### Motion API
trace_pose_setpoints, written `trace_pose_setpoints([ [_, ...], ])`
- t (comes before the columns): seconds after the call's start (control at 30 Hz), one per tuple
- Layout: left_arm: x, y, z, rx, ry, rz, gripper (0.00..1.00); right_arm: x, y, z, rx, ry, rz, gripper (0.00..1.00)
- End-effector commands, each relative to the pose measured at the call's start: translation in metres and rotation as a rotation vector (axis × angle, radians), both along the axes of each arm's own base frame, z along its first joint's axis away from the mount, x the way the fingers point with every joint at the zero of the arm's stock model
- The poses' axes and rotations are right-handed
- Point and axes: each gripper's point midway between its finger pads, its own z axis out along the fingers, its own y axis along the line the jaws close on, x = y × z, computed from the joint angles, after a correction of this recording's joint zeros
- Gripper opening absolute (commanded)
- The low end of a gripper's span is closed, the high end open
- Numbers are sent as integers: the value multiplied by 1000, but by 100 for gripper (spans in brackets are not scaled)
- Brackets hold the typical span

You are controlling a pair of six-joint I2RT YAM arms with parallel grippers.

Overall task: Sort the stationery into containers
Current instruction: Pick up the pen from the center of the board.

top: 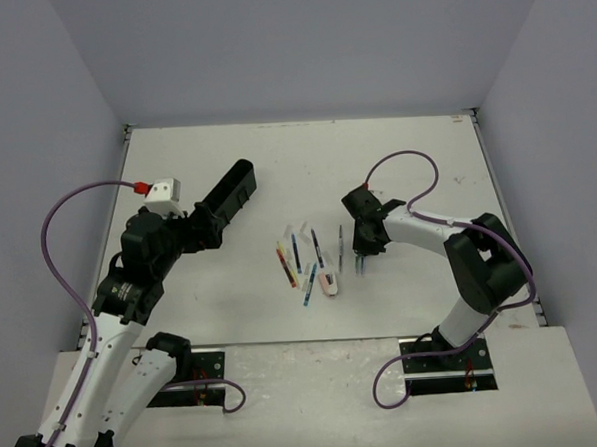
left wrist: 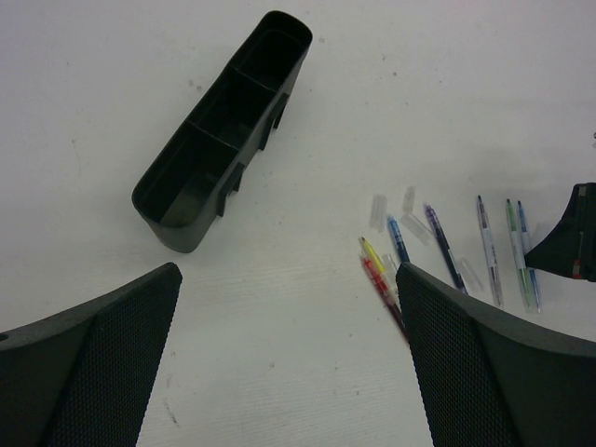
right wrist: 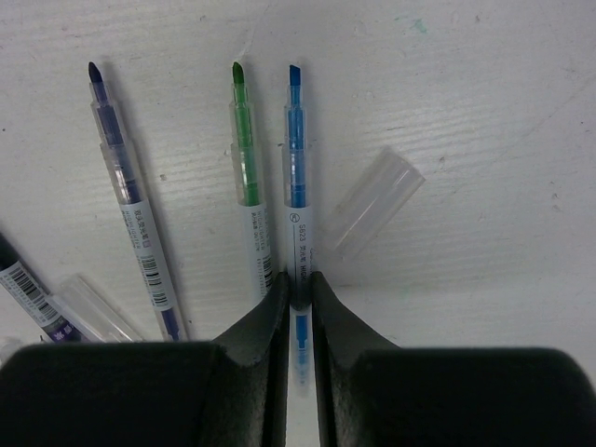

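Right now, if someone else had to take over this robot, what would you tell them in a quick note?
Left gripper: open, empty, hovering near the black tray.
Right gripper: shut on the blue pen, which looks not yet lifted off the table.
Things: the other pens, loose clear caps and the eraser lie spread on the table between the arms. The green pen lies right beside the blue one.
Done: nothing sorted; the tray's three compartments are empty.
Left: carry the blue pen to the tray, then everything else.
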Motion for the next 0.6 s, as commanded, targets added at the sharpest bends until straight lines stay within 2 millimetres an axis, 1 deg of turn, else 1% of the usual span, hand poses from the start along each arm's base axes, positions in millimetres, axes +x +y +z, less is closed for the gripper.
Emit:
trace_pose_setpoints([
  [0.0, 1, -2, 2, 5, -20, -9, 100, -2, -4, -2, -18, 8, -26, 1],
  [0.03, 2, -2, 2, 5, -18, -7, 100, 1, -4, 4, -16, -11, -27, 0],
  [0.1, 2, -2, 0, 7, -11, -7, 100, 1, -6, 16, -15, -31, -24, 0],
  [0.23, 5, -3, -1, 9, 0, -10, 100, 4, -8, 63, 26, -129, -14, 0],
  [0.3, 5, -4, 0, 8, 2, -15, 100, 4, -8, 79, 38, -159, -4, 0],
  [0.37, 6, -5, 1, 2, 3, -13, 100, 4, -8, 106, 69, -213, 7, 0],
  [0.5, 11, -8, 0, -17, 37, -4, 100, -3, -3, 143, 147, -296, 68, 0],
  [0.53, 13, -13, -1, -39, 58, -10, 100, -7, 2, 155, 199, -333, 108, 0],
  [0.57, 16, -20, -1, -59, 70, -33, 100, -12, 8, 164, 246, -361, 146, 0],
])
